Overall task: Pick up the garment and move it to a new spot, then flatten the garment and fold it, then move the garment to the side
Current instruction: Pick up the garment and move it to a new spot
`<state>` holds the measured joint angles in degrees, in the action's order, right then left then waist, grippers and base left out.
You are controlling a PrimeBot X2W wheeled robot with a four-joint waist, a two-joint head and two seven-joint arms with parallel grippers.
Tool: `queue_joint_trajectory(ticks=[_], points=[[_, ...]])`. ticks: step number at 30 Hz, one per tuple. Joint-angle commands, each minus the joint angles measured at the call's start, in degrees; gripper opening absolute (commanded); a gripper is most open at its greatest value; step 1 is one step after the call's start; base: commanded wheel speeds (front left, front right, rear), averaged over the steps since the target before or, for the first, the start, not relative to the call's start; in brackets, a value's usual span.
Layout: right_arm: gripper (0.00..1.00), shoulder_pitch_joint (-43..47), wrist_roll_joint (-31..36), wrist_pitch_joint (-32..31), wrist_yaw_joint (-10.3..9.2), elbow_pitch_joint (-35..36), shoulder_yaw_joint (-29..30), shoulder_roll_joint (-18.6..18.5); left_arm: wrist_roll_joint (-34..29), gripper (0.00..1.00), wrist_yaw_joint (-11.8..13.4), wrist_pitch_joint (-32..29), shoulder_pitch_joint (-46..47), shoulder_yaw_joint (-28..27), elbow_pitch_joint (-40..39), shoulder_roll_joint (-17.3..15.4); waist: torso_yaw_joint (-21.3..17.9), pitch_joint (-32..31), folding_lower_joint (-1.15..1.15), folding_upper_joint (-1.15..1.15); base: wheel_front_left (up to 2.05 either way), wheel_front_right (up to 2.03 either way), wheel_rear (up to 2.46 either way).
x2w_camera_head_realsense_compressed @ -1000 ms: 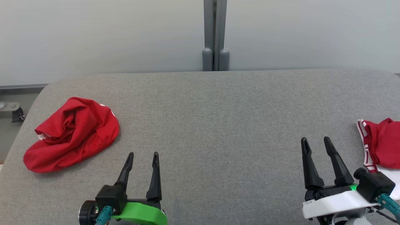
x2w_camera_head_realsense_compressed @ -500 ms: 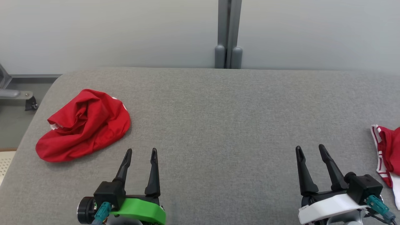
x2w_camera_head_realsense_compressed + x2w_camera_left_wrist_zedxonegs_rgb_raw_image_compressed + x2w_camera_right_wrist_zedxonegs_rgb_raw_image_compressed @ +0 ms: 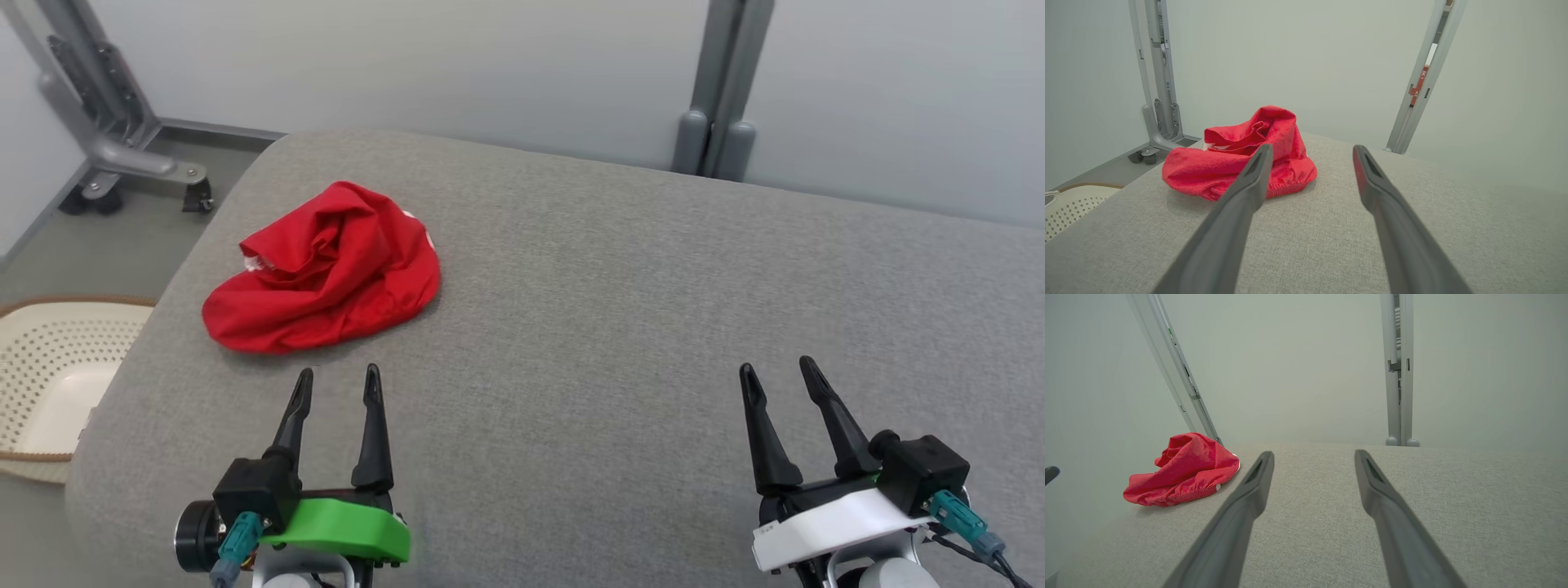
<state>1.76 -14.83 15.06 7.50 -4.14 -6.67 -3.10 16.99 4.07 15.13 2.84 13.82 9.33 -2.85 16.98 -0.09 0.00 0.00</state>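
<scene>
Head view shows both grippers spread wide and empty: left gripper (image 3: 337, 382) lower left, below the crumpled red garment (image 3: 322, 269); right gripper (image 3: 775, 371) lower right.

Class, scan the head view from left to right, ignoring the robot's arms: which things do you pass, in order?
Perforated basket → red garment → grey post. The wheeled stand is left out because it appears above the basket, not beside it.

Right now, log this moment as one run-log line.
stage: pre-grasp | garment: red, crumpled, lying untouched | left gripper: open, empty, just short of garment | right gripper: open, empty, farther off
</scene>
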Motion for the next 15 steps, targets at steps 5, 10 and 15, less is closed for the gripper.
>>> queue_joint_trajectory(ticks=[5,10,15], points=[[1.0,-1.1,0.1,0.2,-0.03,-0.5,-0.8,0.0,-0.2,1.0,0.1,0.0,1.1,-0.6,0.0,-0.1,7.3,1.2,0.0,0.0,0.0,0.0,0.0],[1.0,-1.9,-0.5,0.2,-0.03,-1.1,-1.2,0.0,0.3,1.0,0.3,0.0,1.3,-1.0,-0.7,-0.1,9.7,1.7,0.0,0.0,0.0,0.0,0.0],[1.0,-2.5,-0.4,0.2,-0.03,-1.5,-1.6,-0.1,0.7,1.0,0.2,0.0,1.3,-1.6,-1.5,-0.1,10.3,2.1,0.0,0.0,0.0,0.0,0.0]])
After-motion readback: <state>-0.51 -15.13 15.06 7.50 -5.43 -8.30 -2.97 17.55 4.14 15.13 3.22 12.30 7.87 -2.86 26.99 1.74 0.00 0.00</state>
